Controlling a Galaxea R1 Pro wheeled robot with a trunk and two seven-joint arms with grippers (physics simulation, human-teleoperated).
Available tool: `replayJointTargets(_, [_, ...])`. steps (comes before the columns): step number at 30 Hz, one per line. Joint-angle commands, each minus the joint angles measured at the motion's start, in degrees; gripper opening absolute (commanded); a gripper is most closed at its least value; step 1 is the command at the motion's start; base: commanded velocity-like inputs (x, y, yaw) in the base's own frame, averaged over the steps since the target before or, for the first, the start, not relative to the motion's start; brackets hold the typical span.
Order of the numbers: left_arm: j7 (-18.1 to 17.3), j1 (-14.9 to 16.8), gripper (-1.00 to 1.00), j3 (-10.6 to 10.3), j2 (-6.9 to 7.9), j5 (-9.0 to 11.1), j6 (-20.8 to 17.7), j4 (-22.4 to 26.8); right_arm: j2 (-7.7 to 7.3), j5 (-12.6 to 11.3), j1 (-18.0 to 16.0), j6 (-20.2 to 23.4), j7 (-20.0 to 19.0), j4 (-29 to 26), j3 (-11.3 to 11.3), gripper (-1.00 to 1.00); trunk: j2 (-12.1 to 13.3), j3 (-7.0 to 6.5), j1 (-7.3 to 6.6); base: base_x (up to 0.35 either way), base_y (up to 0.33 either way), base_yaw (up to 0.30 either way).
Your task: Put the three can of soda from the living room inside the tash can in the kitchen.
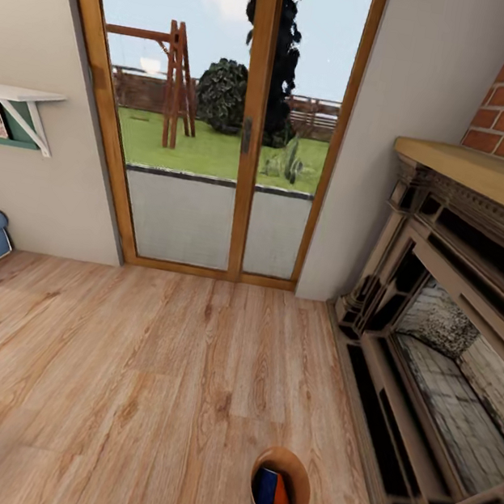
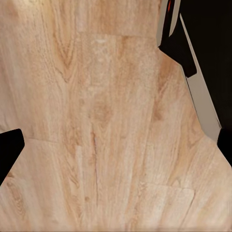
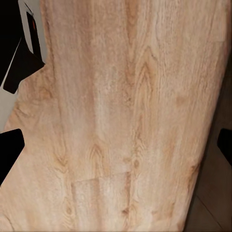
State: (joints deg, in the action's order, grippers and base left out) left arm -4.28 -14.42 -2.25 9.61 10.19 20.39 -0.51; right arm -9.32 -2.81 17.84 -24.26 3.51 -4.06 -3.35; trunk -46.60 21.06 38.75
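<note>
Reddish wood plank floor (image 1: 143, 365) is carrying a brown-walled cylindrical bin (image 1: 304, 478), orange and dark blue cans (image 1: 274, 492) inside, lying nearer the right arm; both hands (image 2: 116, 140) (image 3: 116, 140) are spreading

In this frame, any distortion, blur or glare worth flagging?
Head view: wide-angle bend tilts the glass doors and fireplace; lighting flat, no glare. Both wrist views: soft, blurred plank floor texture; the bin is out of sight.
</note>
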Motion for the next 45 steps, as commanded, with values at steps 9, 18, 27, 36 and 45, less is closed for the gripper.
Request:
replayJointTargets(9, [0.3,0.0,1.00,0.4,-0.17,0.3,0.0,0.1,0.13,0.1,-0.1,0.2,0.0,-0.1,-1.3,1.00,2.4,-1.08,-1.32,0.000,0.000,0.000])
replayJointTargets(18, [0.6,0.0,1.00,0.6,-0.58,0.7,0.0,0.3,0.30,0.2,-0.4,0.3,0.3,-0.1,-1.4,1.00,2.4,-1.08,-1.32,0.000,0.000,0.000])
replayJointTargets(27, [0.7,0.1,1.00,0.4,-1.56,0.2,-0.1,0.2,0.52,0.3,-0.9,0.3,0.4,-0.1,-1.4,1.00,4.8,-2.16,-2.64,0.000,0.000,0.000])
replayJointTargets(36, [0.7,0.1,1.00,0.3,-2.33,0.2,-0.1,0.2,0.53,0.3,-1.0,0.3,0.4,-0.1,-1.4,1.00,8.4,-3.78,-4.62,0.000,0.000,0.000])
replayJointTargets(45, [0.8,0.0,1.00,0.3,-2.38,0.2,-0.1,0.2,0.70,0.3,-1.1,0.4,0.4,0.0,-1.4,1.00,12.0,-5.39,-6.60,0.000,0.000,0.000])
